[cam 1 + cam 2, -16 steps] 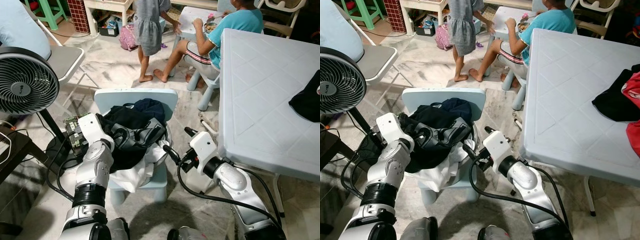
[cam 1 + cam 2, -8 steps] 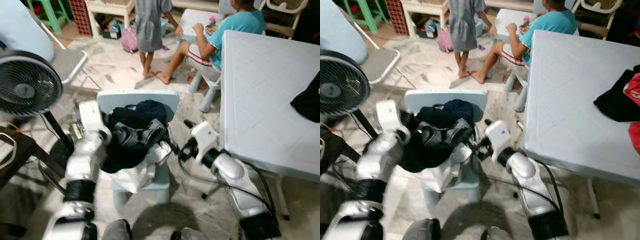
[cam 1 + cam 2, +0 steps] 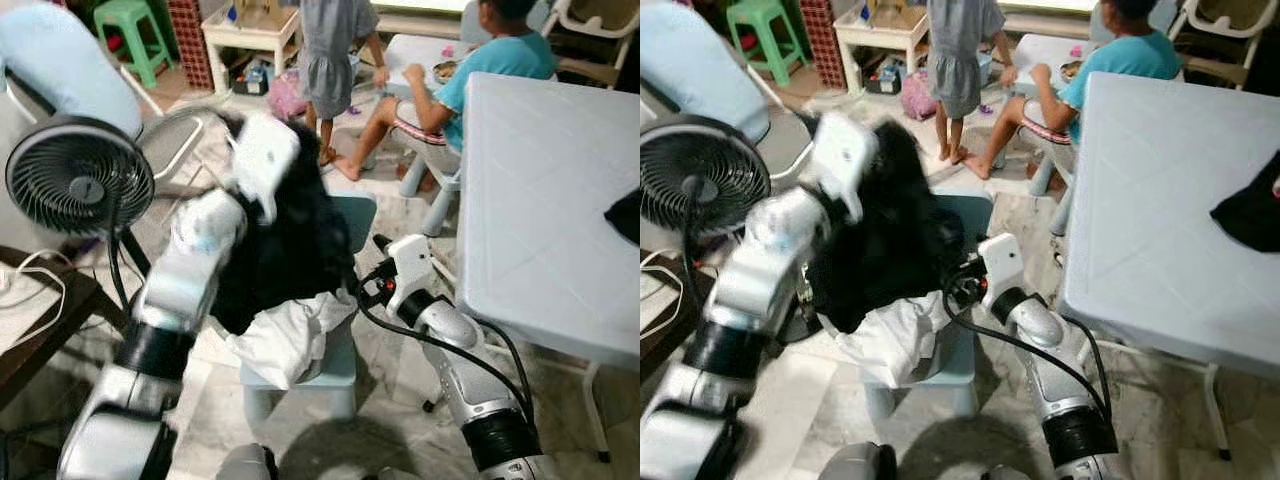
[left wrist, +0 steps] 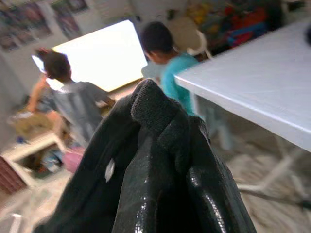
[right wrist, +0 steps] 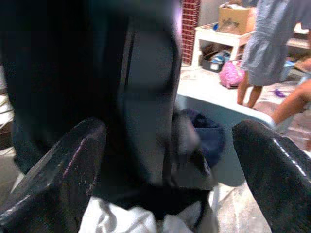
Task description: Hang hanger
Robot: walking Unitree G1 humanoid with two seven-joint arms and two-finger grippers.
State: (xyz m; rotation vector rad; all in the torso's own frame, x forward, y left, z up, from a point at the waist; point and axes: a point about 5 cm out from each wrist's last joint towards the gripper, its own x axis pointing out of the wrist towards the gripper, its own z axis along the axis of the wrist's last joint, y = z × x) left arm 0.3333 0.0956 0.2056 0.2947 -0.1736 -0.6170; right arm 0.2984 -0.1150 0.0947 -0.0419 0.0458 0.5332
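No hanger can be made out in any view. What the left gripper (image 4: pixel 160 160) carries is a dark garment (image 3: pixel 290 250), raised above the small pale-blue chair (image 3: pixel 345 365) and hanging down over it. In the left wrist view the black fingers are pinched on a fold of this dark fabric, with cloth bunched over their tips; the head views show only the raised silver forearm and white wrist housing, motion-blurred, the fingers buried in the cloth.

A white cloth (image 3: pixel 290 335) remains draped over the chair's near edge, below the dark garment.

The right gripper (image 5: pixel 167 160) sits just right of the chair, pointing at the pile. The right wrist view shows its two fingers spread wide, nothing between them, with dark fabric and a bluish garment on the chair seat ahead; the head views show the fingertips beside the cloth.

Far left stands a black fan (image 3: pixel 80 178). To the right is a pale table (image 3: pixel 545 200), cut off at the edge, bearing a dark cloth (image 3: pixel 1252 210). Far behind, one person stands (image 3: pixel 335 50) and another sits (image 3: pixel 470 75) at a small table.
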